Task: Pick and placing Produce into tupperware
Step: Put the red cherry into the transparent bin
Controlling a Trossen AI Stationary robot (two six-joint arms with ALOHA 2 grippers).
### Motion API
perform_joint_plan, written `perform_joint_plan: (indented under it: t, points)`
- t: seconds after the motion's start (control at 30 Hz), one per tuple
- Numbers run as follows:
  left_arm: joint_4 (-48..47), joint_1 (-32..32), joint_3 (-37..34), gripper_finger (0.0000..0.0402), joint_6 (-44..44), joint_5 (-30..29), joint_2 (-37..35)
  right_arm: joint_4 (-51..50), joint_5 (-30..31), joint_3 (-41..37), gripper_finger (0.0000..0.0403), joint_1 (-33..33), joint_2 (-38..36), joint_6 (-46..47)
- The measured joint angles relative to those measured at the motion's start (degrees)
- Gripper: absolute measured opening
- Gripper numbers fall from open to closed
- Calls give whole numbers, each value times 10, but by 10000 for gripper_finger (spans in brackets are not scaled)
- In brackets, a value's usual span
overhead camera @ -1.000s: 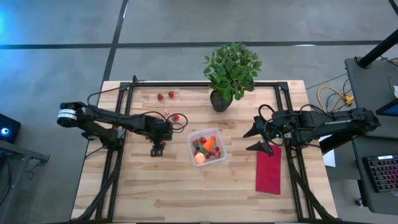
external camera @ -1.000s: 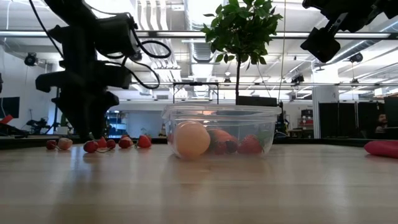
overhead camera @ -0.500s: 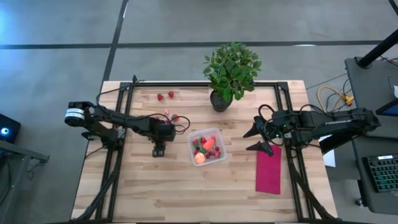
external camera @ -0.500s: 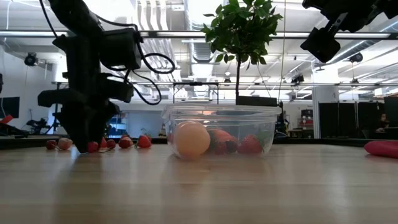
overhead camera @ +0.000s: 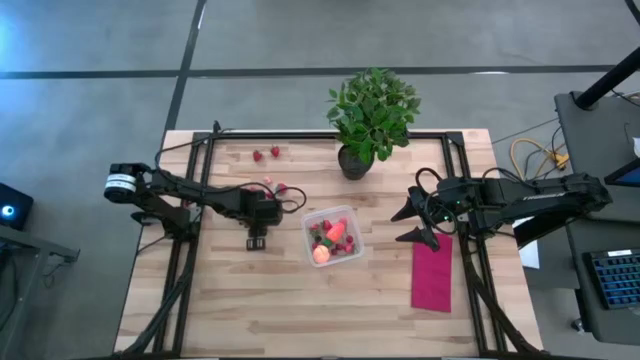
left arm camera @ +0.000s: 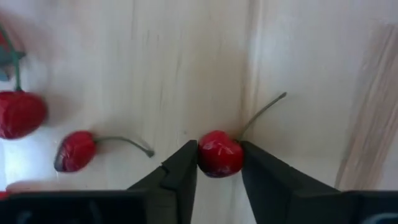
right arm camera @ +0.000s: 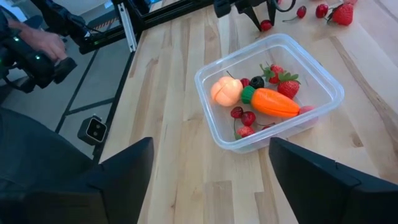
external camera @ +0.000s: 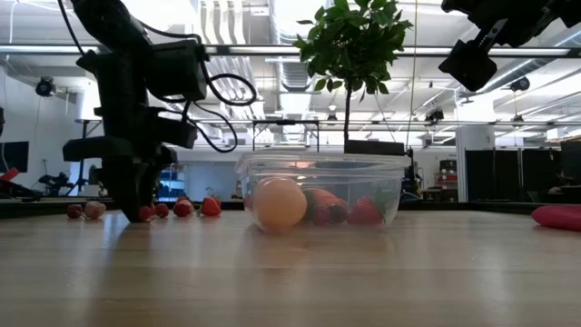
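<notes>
The left tool [left arm camera: 219, 163] is closed on a small red fruit [left arm camera: 219, 154], low on the surface just left of the tupperware [overhead camera: 333, 236]. The round fruit may slip out while lifting. The right tool [overhead camera: 418, 222] waits open near the right edge.

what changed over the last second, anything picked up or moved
The left gripper came down to the table left of the tupperware and closed around a small red fruit with a stem, which has not been lifted. The right gripper stayed open above the red cloth; the tupperware's contents are unchanged.
</notes>
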Motion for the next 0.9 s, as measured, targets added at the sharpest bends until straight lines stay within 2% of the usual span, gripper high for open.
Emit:
perform_joint_plan:
  t: [0.23,0.5,0.6,0.67,0.8,0.9]
  points:
    - [12,0,13,67,-4,0,0,0,0,0,311,0,0,0]
    - [16,1,73,63,-3,-17,-49,0,0,0,308,0,0,0]
    - [49,1,95,63,12,-16,-70,0,0,0,311,0,0,0]
    - [81,1,106,63,29,4,-73,0,0,0,310,0,0,0]
    - [186,1,115,63,62,78,-59,0,0,0,306,0,0,0]
    - [254,0,115,67,77,97,-33,0,0,0,304,0,0,0]
